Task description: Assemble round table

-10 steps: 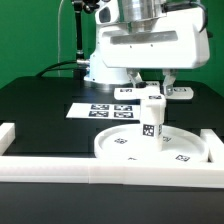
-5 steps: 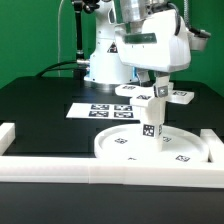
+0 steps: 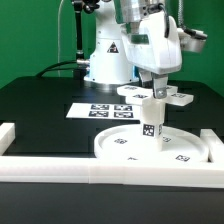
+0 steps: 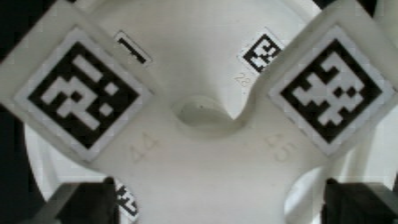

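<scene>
Black tabletop (image 3: 40,110) is carrying the light, stiff disc (image 3: 120,150) while the gripper (image 3: 153,97) is at the slick upright leg (image 3: 151,120), best pinched by its flat sides, jaw state unreadable.

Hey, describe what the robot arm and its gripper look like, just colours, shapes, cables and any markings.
The arm is glossy white with rounded, bulbous segments and a small dark triangular mark on its lower body. A thin black cable runs up beside it in the exterior view. The wrist block is boxy and white with grey upper hardware. The gripper has two slim fingers; their colour is hard to tell. In the wrist view only dark fingertip corners show.
</scene>
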Robot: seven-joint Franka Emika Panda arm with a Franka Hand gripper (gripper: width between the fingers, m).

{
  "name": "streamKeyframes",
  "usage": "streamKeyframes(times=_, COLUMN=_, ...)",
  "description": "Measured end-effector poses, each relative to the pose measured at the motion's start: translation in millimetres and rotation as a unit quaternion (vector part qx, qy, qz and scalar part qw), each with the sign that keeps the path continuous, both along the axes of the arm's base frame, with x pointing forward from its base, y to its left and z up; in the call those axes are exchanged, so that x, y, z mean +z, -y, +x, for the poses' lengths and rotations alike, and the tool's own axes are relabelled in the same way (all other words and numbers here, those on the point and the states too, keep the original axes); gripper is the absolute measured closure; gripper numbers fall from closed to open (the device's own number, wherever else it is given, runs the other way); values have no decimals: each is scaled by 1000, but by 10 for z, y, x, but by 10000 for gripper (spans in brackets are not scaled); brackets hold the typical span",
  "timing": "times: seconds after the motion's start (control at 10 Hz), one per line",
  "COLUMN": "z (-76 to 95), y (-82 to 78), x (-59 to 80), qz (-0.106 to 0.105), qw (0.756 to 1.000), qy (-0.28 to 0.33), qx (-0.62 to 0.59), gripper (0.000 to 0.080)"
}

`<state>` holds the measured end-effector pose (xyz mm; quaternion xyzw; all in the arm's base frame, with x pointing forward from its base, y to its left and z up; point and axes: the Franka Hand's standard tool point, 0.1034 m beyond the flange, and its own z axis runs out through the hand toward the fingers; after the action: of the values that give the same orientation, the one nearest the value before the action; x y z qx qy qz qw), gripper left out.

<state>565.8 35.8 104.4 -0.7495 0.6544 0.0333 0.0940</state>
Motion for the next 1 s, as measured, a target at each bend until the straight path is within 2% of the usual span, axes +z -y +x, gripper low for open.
streamKeyframes(times=0.1, z=12, y=-14, x=43, qz=1, qw=1000, qy=0, qx=15, gripper=164)
streamKeyframes(times=0.4, z=-8, y=-96, x=305, qz=14, qw=999, qy=-7, qx=42, gripper=152)
streamKeyframes(times=0.6, z=-16, y=-95, x=274, qz=12, qw=998, qy=-4, qx=61, gripper=150)
streamKeyframes(times=0.8, z=-22, y=-108, x=277, qz=6, qw=988, qy=10, qx=152, gripper=150)
streamKeyframes(times=0.9, z=-10, y=-145, x=302, qz=-2, qw=976, qy=15, qx=215, gripper=150)
streamKeyframes(times=1.0, z=2, y=-164, x=311, qz=-14, qw=951, qy=31, qx=307, gripper=150)
